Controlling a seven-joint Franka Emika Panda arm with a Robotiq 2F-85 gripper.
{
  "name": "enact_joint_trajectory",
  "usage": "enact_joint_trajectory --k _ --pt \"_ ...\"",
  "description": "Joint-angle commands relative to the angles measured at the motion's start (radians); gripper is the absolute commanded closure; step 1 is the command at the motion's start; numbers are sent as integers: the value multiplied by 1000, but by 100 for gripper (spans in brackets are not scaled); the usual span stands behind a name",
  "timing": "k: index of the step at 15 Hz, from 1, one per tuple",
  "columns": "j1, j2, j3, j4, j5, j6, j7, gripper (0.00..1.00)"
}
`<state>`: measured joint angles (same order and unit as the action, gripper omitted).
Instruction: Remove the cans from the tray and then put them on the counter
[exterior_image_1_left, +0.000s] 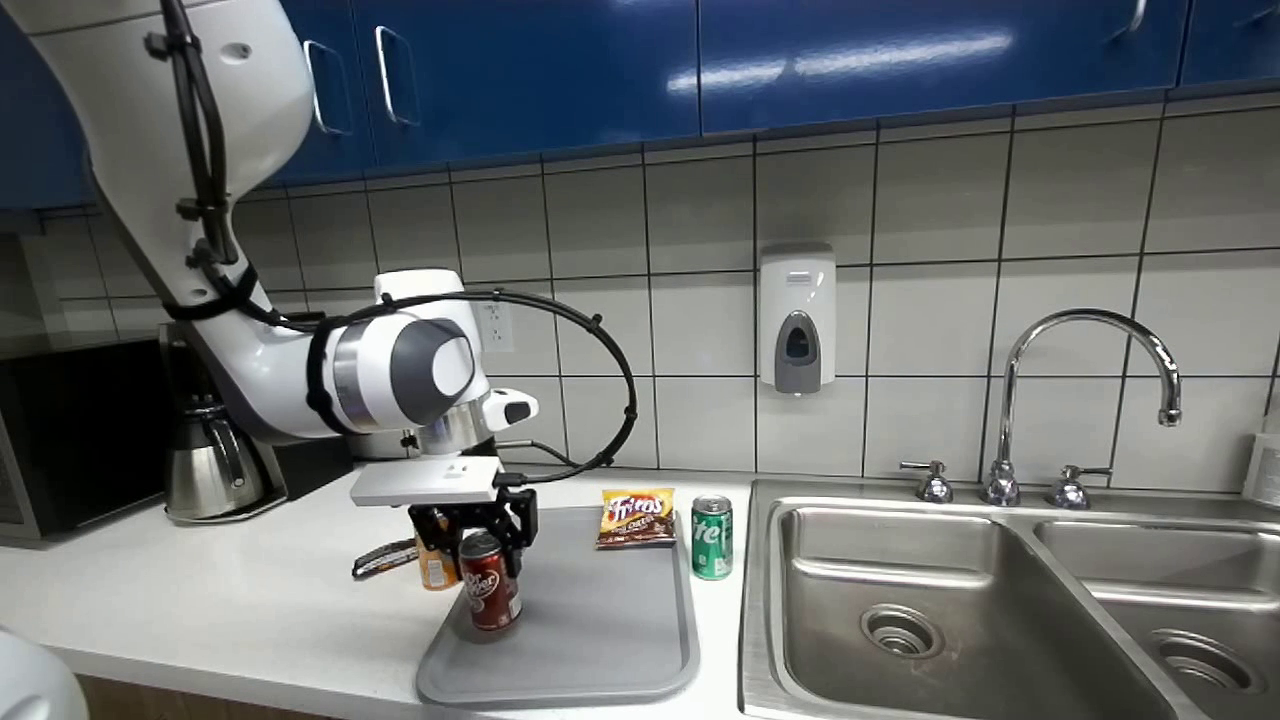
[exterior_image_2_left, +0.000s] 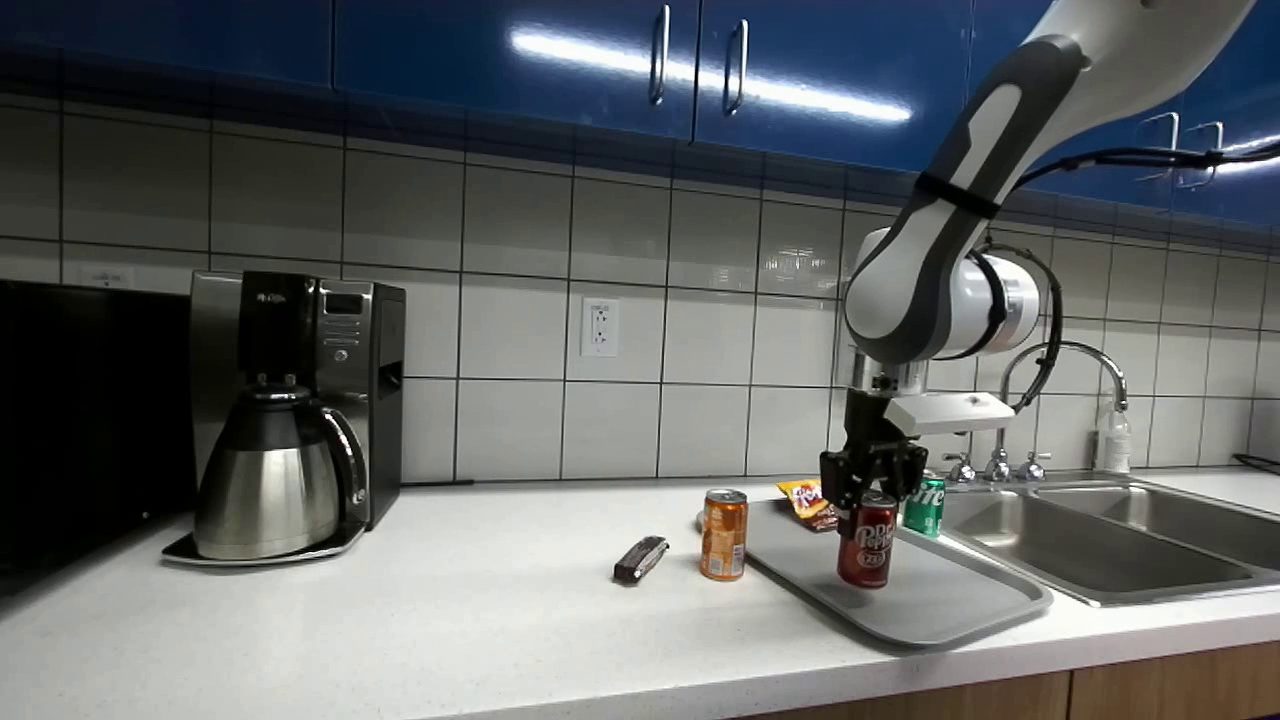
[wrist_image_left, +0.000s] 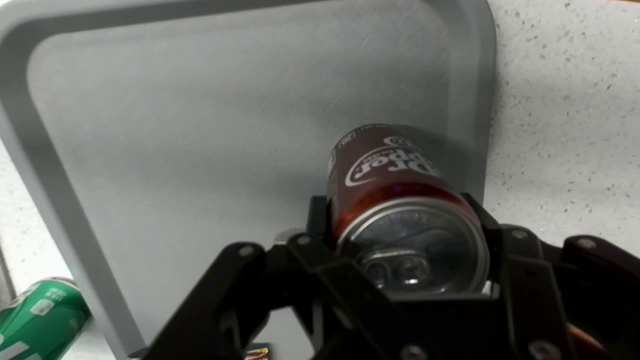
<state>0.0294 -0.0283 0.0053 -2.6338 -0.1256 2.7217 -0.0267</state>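
Observation:
My gripper (wrist_image_left: 397, 215) is shut on the dark red can (wrist_image_left: 385, 162), its fingers (wrist_image_left: 318, 215) pressed to both sides near the top. In both exterior views that can (exterior_image_2_left: 868, 550) is upright over the near part of the grey tray (exterior_image_1_left: 610, 620), with its base seemingly on the tray's surface. A green can (exterior_image_1_left: 712, 540) stands on the counter between tray and sink. Across the tray, the orange can (exterior_image_2_left: 724, 535) is upright on the pale counter (exterior_image_2_left: 480, 620); the gripper partly covers it in an exterior view.
A snack packet (exterior_image_1_left: 637, 518) lies at the tray's back edge. On the counter near the orange can is a dark wrapped bar (exterior_image_2_left: 640, 559). The steel sink (exterior_image_1_left: 765, 600) borders the green can's side, and a coffee maker (exterior_image_2_left: 280, 430) stands at the opposite end.

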Motion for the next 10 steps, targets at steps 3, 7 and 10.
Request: enact_joint_trajectory --k 3,7,10 --pt "14 -55 22 -15 39 10 -26 62" --pt "35 -59 39 -15 49 9 -17 62" --pt "52 -60 55 -13 53 8 -10 62"
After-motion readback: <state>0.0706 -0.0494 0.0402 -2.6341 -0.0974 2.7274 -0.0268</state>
